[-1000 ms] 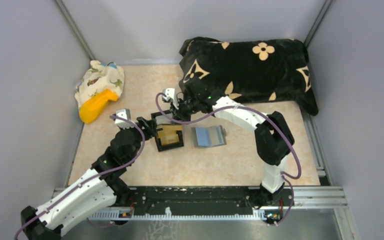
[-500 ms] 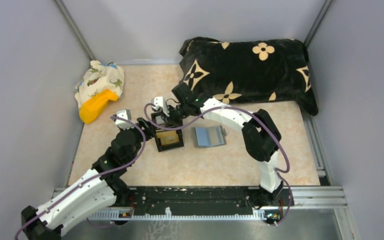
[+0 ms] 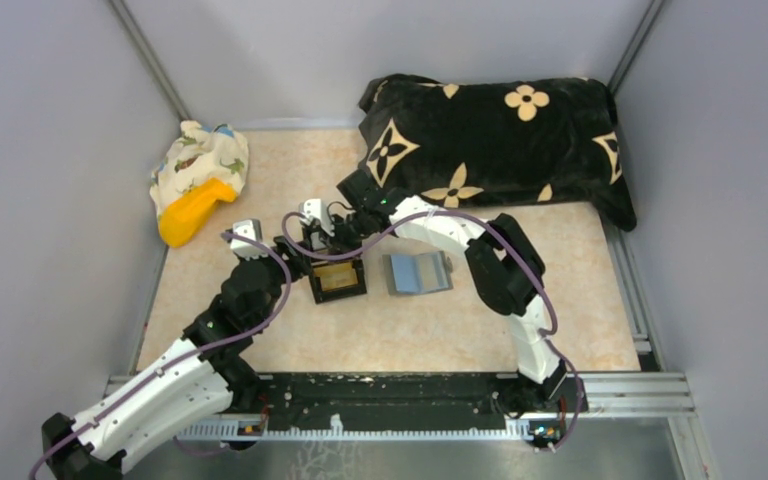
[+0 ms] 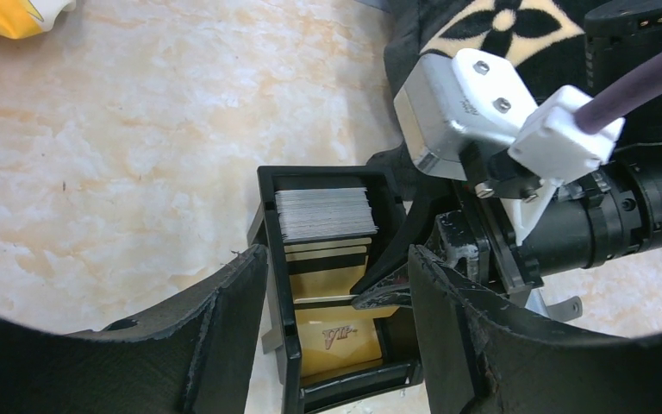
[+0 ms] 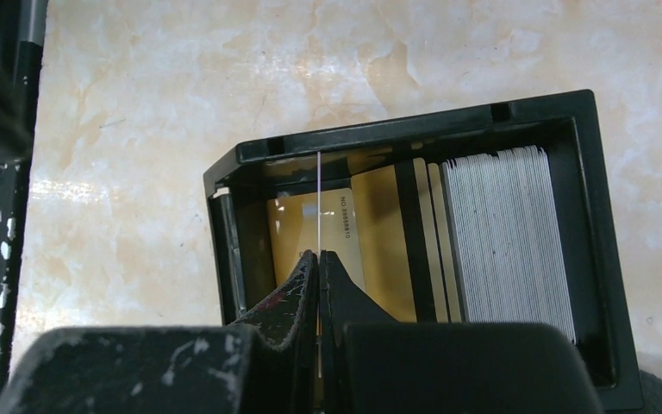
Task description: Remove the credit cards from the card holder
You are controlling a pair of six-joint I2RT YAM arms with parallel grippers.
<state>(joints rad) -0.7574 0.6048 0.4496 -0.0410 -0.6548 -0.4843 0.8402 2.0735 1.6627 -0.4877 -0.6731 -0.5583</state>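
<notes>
Right gripper (image 5: 319, 254) is pressed tight together, and pinched in its tips I've got a card (image 5: 319, 198). It is edge-on to the wrist camera, so it shows only as a thin pale line over the black box (image 5: 396, 138). Beneath it, in the box's left-hand compartment, lies a gold card (image 5: 345, 228) with small print starting "NO"; the digits are too fine for me to read. At the right of that view a stack of silvery cards (image 5: 504, 241) stands on edge. In the left wrist view, the left gripper (image 4: 336, 254) is part open, its fingers hovering well above the box, not touching it. The gold card between them reads "VIP". From above, centre frame, the card holder (image 3: 418, 272) lies flat on the table (image 3: 410, 340), light-blue face up. It sits just right of the box, not touching it. A black pillow (image 3: 500, 130) with cream flower motifs fills the upper right.
</notes>
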